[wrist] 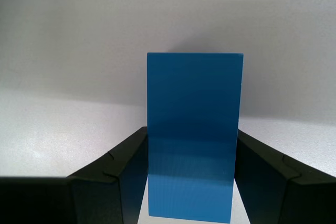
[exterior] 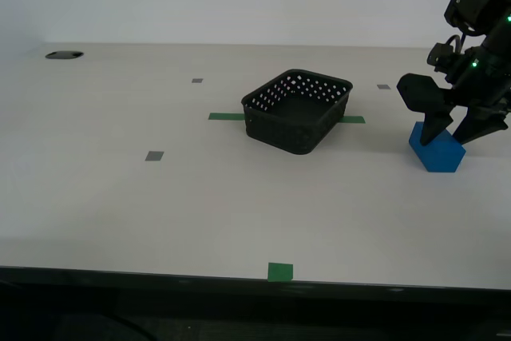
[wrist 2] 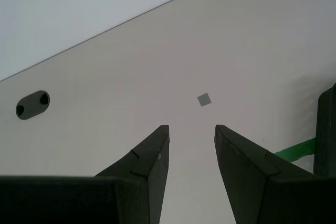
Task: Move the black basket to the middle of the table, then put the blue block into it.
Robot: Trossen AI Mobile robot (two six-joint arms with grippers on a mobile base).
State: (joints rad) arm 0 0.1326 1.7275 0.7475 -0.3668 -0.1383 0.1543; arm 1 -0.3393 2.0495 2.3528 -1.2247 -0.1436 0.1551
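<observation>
Our first end effector (wrist: 191,174) straddles the blue block (wrist: 193,135), one finger close on each long side; in the first wrist view the fingers look flush with the faces, but we cannot tell whether they are pressing yet. In the exterior view that block (exterior: 437,149) sits on the worktop (exterior: 160,213) at about 3 o'clock from the black basket (exterior: 297,111), well apart from it. The basket stands near the worktop's middle over a strip of green tape (exterior: 227,116), so we judge the first half done and the pick-up in hand. To do it well, we should close squarely on the two broad faces, low enough that the block cannot pivot, then lift straight up and clear the perforated rim before releasing. Our second end effector (wrist 2: 191,145) is partly open and holds nothing, hovering over bare worktop with a grey tape square (wrist 2: 204,99) ahead.
</observation>
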